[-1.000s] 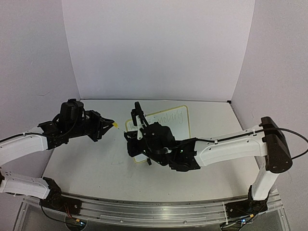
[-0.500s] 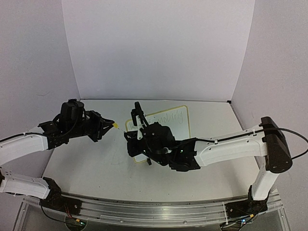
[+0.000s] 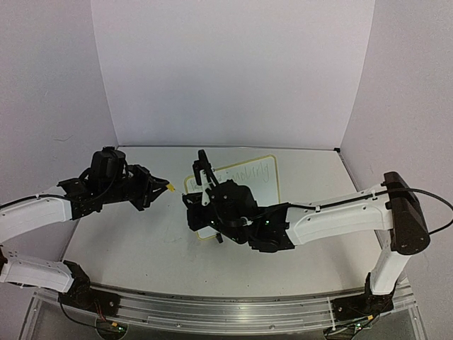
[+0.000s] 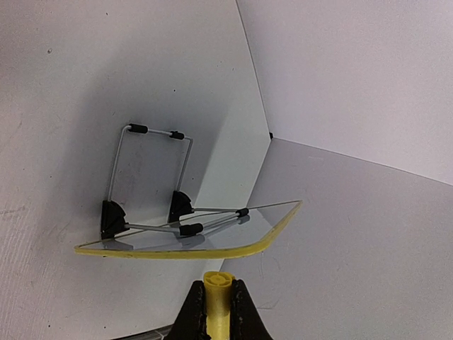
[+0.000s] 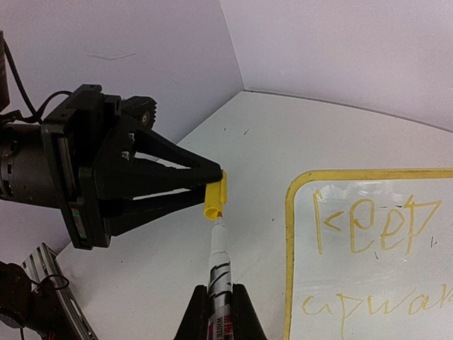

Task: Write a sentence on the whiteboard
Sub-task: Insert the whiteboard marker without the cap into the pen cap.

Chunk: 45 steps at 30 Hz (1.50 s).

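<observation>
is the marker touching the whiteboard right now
Apart. The right wrist view shows the marker pointing at the yellow cap, bare table between it and the whiteboard.

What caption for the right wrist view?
Right gripper holds the marker tip-first at the yellow cap pinched by the left gripper, beside the whiteboard bearing the yellow sentence.

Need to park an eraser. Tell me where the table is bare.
Free: the table right of the whiteboard, up to the wall, and its near-left part. Crowded: the gap at the board's left edge, where the left tool and right tool meet with cap and marker.
</observation>
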Available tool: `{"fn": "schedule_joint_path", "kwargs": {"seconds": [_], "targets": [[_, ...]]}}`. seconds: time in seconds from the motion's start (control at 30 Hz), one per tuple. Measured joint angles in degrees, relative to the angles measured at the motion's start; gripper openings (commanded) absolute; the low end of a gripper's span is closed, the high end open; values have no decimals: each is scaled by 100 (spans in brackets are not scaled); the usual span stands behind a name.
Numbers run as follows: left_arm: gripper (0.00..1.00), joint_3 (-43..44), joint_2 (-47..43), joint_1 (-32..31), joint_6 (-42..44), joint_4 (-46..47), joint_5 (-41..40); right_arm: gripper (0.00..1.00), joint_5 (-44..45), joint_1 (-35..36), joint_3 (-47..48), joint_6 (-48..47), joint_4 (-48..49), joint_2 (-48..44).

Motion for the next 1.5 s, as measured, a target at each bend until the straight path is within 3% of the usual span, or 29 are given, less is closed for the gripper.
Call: {"fn": "schedule_joint_path", "kwargs": {"seconds": [1.5], "targets": [[0,0,24,0,-14,24,31,0,-11,0,30,151,-2,13]]}}
